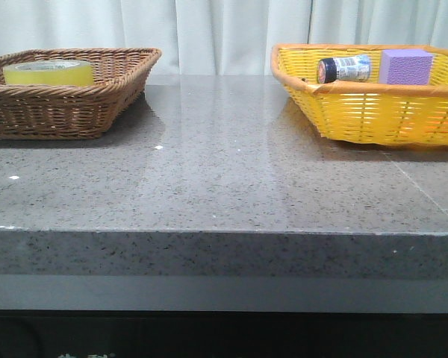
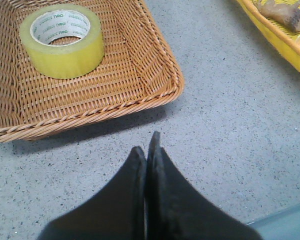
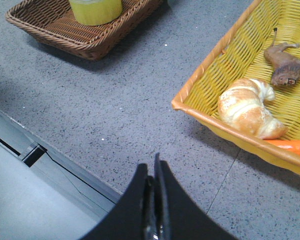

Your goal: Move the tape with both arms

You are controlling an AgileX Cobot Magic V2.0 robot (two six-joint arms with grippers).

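The yellow tape roll (image 1: pixel 48 72) lies flat in the brown wicker basket (image 1: pixel 97 112) at the far left of the table. It also shows in the left wrist view (image 2: pixel 62 40) and partly in the right wrist view (image 3: pixel 95 10). My left gripper (image 2: pixel 146 145) is shut and empty above the grey tabletop, just outside the basket's near corner (image 2: pixel 170 90). My right gripper (image 3: pixel 151 167) is shut and empty over the table's front edge, short of the yellow basket (image 3: pixel 210 117). Neither arm shows in the front view.
The yellow basket (image 1: pixel 373 112) at the far right holds a small bottle (image 1: pixel 343 69), a purple block (image 1: pixel 405 67), a croissant (image 3: pixel 247 110), a brown toy animal (image 3: pixel 285 62) and an orange item (image 3: pixel 290 146). The grey stone table (image 1: pixel 224 171) lies between the baskets; its front edge (image 3: pixel 65 165) is below my right gripper.
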